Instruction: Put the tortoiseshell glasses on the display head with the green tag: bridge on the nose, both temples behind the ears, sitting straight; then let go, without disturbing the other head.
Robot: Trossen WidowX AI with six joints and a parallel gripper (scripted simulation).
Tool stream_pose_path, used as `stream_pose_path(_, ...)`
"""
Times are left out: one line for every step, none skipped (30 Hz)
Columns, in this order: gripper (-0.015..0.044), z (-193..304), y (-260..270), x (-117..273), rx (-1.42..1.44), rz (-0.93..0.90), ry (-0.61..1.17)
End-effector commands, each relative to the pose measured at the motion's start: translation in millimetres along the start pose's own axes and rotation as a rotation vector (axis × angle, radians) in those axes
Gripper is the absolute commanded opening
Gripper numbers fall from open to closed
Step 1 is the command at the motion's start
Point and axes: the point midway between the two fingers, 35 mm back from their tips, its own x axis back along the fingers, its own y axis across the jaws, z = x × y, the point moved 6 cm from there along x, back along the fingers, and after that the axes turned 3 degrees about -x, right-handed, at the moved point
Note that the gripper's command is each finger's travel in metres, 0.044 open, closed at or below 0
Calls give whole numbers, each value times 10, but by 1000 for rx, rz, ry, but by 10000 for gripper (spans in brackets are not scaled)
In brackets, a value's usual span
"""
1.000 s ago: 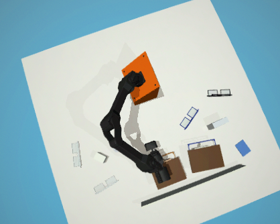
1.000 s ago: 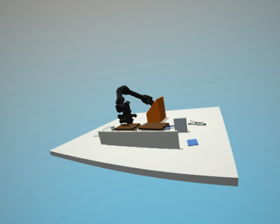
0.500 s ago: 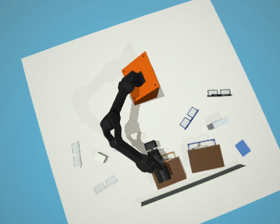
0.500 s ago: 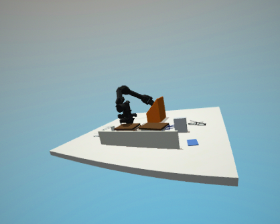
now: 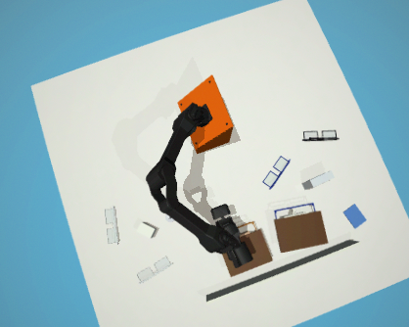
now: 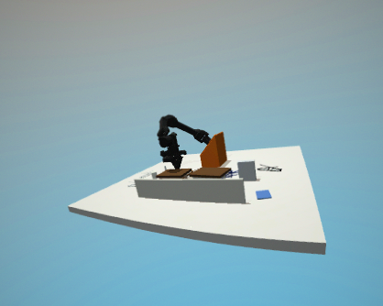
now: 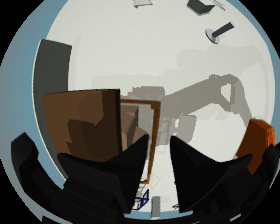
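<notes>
The tortoiseshell glasses, brown-orange, sit at the face side of the left brown display head (image 5: 261, 247) (image 6: 168, 174) (image 7: 81, 112). In the wrist view their front rim (image 7: 155, 131) stands out from the face and one temple runs back to the head. My gripper (image 6: 178, 168) (image 7: 159, 139) is low over this head, fingers parted with a gap between the tips and nothing seen held. The tips are close to the glasses' front; contact cannot be told. The other head (image 5: 301, 232) (image 6: 210, 172) wears blue glasses (image 5: 294, 206). No green tag is visible.
A long dark wall (image 5: 281, 270) (image 6: 190, 190) stands behind the heads. An orange slanted block (image 5: 207, 105) (image 6: 214, 153) stands beyond them. Loose blue glasses (image 5: 276, 172), black glasses (image 5: 321, 139), a grey block (image 5: 318, 180) and a blue pad (image 5: 354, 215) lie to the right; pale glasses (image 5: 113, 227) lie left.
</notes>
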Motion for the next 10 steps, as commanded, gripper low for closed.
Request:
stream_pose_path(107, -7, -143, 54, -3, -2, -3)
stream_pose_path(107, -9, -210, 67, -3, -2, -2)
stream_pose_path(107, -11, -281, 79, -2, -2, -2)
stream_pose_path(107, -13, -327, 87, -2, -2, -2)
stream_pose_path(107, -13, -343, 89, -2, -2, -2)
stream_pose_path(107, -13, -343, 89, -2, -2, -2)
stream_pose_path(107, -13, -343, 89, -2, -2, -2)
stream_pose_path(107, -13, -343, 89, -2, -2, -2)
stream_pose_path(107, -14, -359, 97, -2, -1, -2)
stream_pose_path(107, -15, -393, 115, -2, -1, -2)
